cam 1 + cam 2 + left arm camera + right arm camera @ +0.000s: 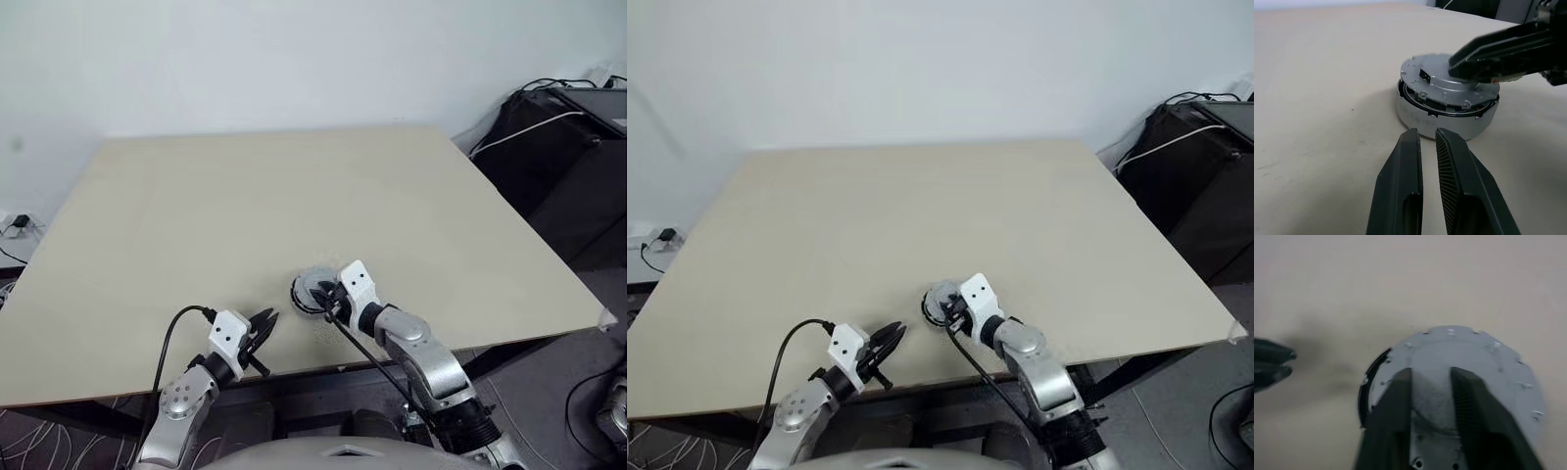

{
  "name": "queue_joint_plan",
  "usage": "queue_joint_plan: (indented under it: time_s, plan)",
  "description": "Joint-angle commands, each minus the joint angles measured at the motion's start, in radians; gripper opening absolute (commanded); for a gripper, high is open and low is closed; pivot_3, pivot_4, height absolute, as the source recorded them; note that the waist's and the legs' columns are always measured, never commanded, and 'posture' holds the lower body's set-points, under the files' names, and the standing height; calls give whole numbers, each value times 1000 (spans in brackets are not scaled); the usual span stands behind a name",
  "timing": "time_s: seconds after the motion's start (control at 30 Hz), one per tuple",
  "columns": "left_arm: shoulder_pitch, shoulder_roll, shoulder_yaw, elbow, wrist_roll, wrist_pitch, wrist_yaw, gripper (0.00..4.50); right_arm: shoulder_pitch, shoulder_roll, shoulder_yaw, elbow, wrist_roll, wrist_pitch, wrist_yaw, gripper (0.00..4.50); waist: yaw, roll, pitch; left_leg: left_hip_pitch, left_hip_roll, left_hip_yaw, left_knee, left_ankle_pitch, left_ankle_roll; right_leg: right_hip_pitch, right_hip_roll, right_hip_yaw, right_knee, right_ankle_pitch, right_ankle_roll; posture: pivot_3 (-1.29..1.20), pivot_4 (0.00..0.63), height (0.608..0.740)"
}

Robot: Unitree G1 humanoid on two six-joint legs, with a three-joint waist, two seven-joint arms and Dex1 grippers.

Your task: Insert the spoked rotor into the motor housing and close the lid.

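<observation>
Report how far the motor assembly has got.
Looks done: the pale silvery scalloped lid already lies on the round pale motor housing; the rotor is presumably inside, hidden. In hand: the right end effector rests on the lid, fingers apart. The lid sits slightly askew, a dark gap showing on one side. Left: seat it flush. The left end effector waits nearby, nearly shut, holding nothing.

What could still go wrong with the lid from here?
1. The lid seems to sit askew on the motor housing: a dark gap shows along one edge, so it may not be fully seated.
2. The right hand rests over the lid with its fingers apart; pulling away at an angle could drag or tip it.
3. The assembly stands near the table's front edge, close to the left hand; a nudge could push it off.
</observation>
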Motion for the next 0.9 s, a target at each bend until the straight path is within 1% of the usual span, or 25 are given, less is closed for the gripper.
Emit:
queue_joint_plan:
  time_s: [0.03, 0.07, 0.17, 0.23, 0.47, 0.77, 0.9]
  plan:
    - [-3, -3, 4, -45, -8, -4, 2, 581, 13, 23, -16, -106, -25, 21, -73, 2537, -1, 0, 0, 0, 0, 0, 0, 0, 0, 0, 0, 0, 0, 0, 0, 0, 0, 740]
    - [-3, -2, 5, -46, -9, -3, 1, 581, 20, 30, -14, -122, -27, 35, -85, 2832, -1, 0, 0, 0, 0, 0, 0, 0, 0, 0, 0, 0, 0, 0, 0, 0, 0, 740]
    - [-3, 3, 6, -47, -10, 2, -3, 581, 24, 57, -11, -154, -41, 96, -133, 3902, -2, 0, 0, 0, 0, 0, -1, 0, -1, 0, 0, 0, 0, 0, 0, 0, 0, 740]
    - [-4, 7, 7, -46, -10, 5, -6, 581, 20, 78, -15, -166, -40, 136, -156, 4477, -2, 0, 0, 0, 0, 0, -1, 0, -1, 0, 0, 0, 1, 0, 0, 0, 0, 740]
    - [-4, 17, 9, -50, -13, 14, -15, 581, -20, 145, -8, -142, -52, 252, -231, 4477, -3, 1, 0, 0, 0, 1, -1, 1, -1, -1, 1, -1, 0, 0, 0, 0, 0, 740]
    - [13, 24, 16, -66, -14, 20, -18, 581, -55, 218, -28, -84, -70, 306, -326, 4477, -5, 2, 1, 0, 0, 1, -3, 1, -2, -2, 1, -1, 0, 0, 0, 0, 0, 740]
    - [22, 24, 19, -76, -13, 25, -17, 581, -58, 236, -26, -77, -74, 318, -346, 4477, -8, 2, 1, 0, 0, 1, -4, 1, -3, -2, 1, -1, 0, 0, 0, 0, 0, 740]
